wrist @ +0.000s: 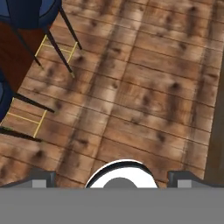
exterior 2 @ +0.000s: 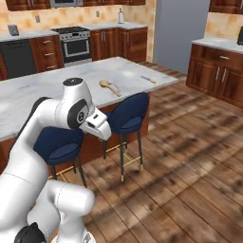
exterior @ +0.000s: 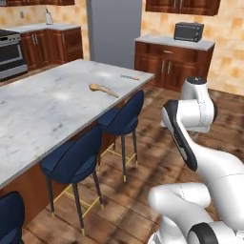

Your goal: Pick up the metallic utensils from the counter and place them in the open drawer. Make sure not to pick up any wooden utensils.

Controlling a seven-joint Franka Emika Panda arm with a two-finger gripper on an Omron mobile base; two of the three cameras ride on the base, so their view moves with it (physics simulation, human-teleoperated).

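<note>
Marble surface ahead, nothing picked yet

Marble surface (exterior: pixel 43 109) carries a wooden spoon (exterior: pixel 102 88) and, near its far corner, a slim tan-handled metal utensil (exterior: pixel 129 76). I judge the approach step is in hand. Blue stools (exterior: pixel 71 159) crowd the near edge; floor to the right is free. My hand (wrist: pixel 111 177) faces the floor, fingers apart, holding nothing.

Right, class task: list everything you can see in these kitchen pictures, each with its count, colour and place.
Counter: one, white-grey marble, left.
Wooden spoon: one, tan, on the counter.
Slim utensil: one, grey with tan handle, near the counter's far corner.
Stools: at least three, dark blue, along the counter.
Stove: one, steel, back wall.
Toaster oven: one, dark, on the far side counter.
Fridge: one, grey, back.
Floor: brown planks.
Arm: one, white.
Claw: open, over the floor.
</note>
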